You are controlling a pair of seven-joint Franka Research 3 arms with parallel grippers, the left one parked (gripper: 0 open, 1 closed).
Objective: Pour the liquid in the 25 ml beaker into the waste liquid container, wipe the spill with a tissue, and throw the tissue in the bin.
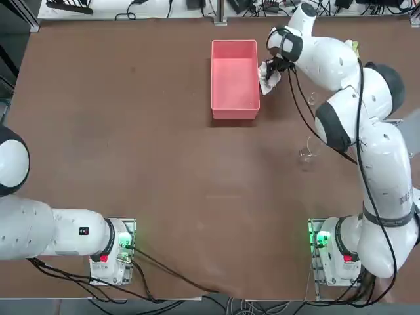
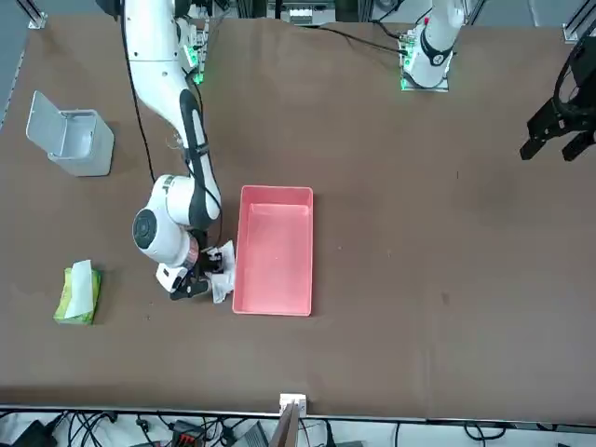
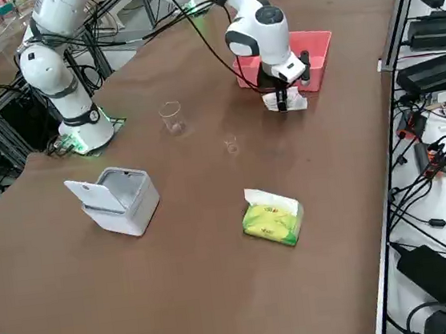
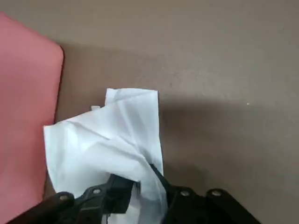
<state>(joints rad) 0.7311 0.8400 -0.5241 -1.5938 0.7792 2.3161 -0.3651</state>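
I'm rocking glossy white shells, black joint bands, a black cable, green lights glowing at my base (image 1: 320,239).

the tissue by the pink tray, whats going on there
The right arm has its right gripper down at the table beside the pink waste liquid container, with the white tissue between its fingers, lying on the table against the tray's wall. It looks like the wiping step. The 25 ml beaker stands empty-looking on the table, apart from the tray. The bin sits open, and the tissue has not gone there yet.
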